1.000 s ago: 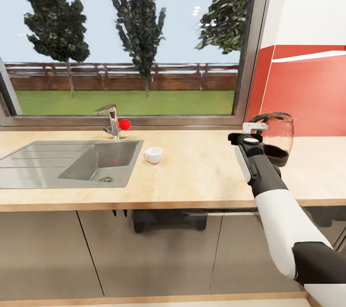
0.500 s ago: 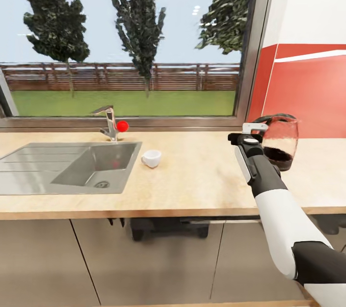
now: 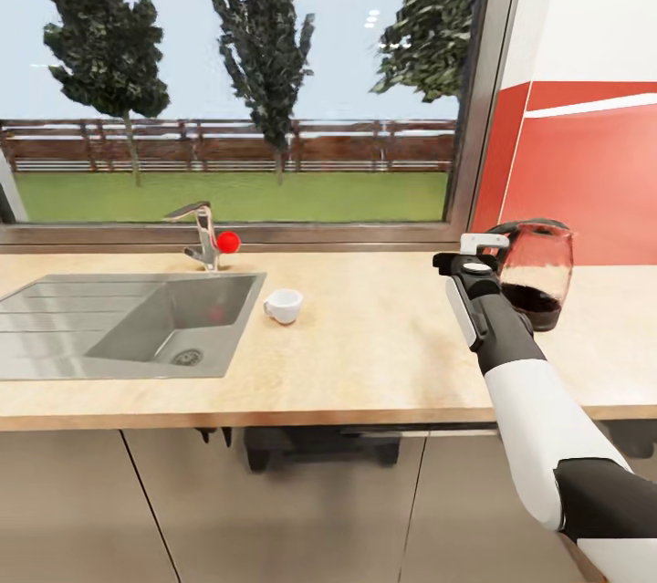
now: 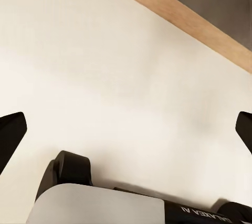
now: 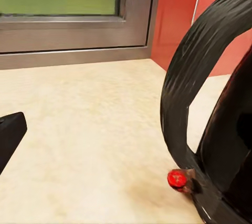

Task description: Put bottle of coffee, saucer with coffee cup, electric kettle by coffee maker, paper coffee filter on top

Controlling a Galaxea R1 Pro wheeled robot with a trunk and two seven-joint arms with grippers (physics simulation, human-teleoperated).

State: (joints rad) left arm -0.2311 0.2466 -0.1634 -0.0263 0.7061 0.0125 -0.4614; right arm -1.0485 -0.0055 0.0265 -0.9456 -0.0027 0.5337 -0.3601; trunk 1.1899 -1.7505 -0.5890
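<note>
The electric kettle (image 3: pixel 538 271), clear glass with a black base and black loop handle, stands on the wooden countertop (image 3: pixel 383 355) at the right, against the red wall. My right gripper (image 3: pixel 482 245) reaches out level with the handle, just to its left. In the right wrist view the kettle's handle (image 5: pixel 184 92) looms close, with one dark finger (image 5: pixel 10 137) far off to the side, so the jaws stand open. A small white coffee cup (image 3: pixel 283 306) sits on the counter beside the sink. My left gripper (image 4: pixel 126 129) hangs open over a pale surface.
A steel sink (image 3: pixel 137 318) with a faucet (image 3: pixel 203 236) and a red knob (image 3: pixel 228 242) takes up the counter's left part. A window runs behind it and a red wall panel (image 3: pixel 584 172) closes off the right. Grey cabinet doors (image 3: pixel 274 510) lie below the counter's front edge.
The camera has moved closer: the cup and faucet slid a little left in the picture, the kettle a little right and larger. My right arm holds the same pose.
</note>
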